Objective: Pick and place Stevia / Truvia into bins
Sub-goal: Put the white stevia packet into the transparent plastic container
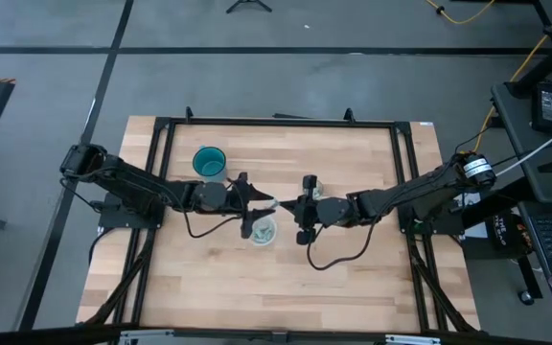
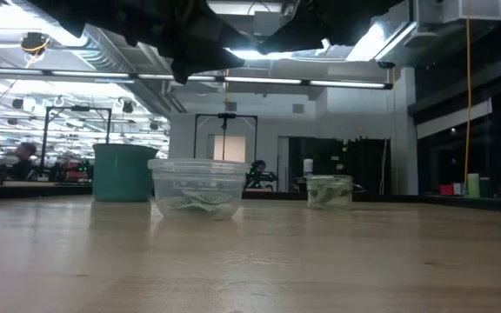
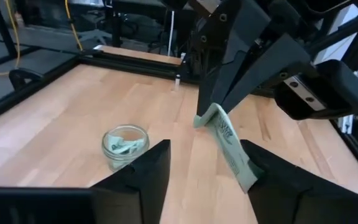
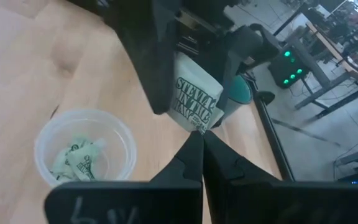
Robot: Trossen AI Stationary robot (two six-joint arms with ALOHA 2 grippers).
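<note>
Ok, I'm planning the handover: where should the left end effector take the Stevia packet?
Take the Stevia packet by its free end, pinching across the flat faces, from the side opposite the right end effector, which is shut on the other end. The free end already hangs inside the open left end effector.

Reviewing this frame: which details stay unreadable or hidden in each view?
- High view: the packet between the left tool and right tool is too small to read.
- Low view: both tools are cut off by the top edge.
- Right wrist view: the teal cup is mostly hidden behind the left tool.
- The packet count in the translucent cup is unclear.
</note>
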